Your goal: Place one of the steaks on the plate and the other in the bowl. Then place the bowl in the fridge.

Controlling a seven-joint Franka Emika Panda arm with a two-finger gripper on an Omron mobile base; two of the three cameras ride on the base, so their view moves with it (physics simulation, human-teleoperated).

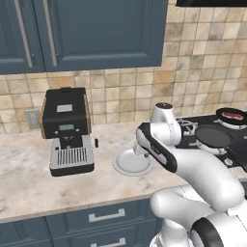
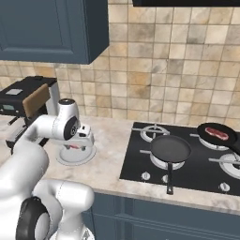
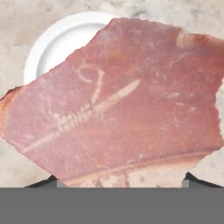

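Left base view: the arm reached down over the counter, and the plate lay directly beneath the claw, whose fingers were hidden behind the wrist and forearm; to its far right, on the stove, the second steak sat in a black pan, with an empty frying pan nearer. Right base view: the claw hung just above the plate, a thin red edge of the held steak showing under it — the jaws themselves could not be made out here. Hand view: the steak lay close before the camera, its long axis running across the frame, tilted slightly; both finger tips flanked its lower edge, jaws standing wide and apparently clamped on the slab. The plate lay beyond and below, mostly covered — its right side and centre hidden. Judgement: the release turns on the steak being centred over the plate, and that offset could not be confirmed. Bowl and fridge were out of frame.
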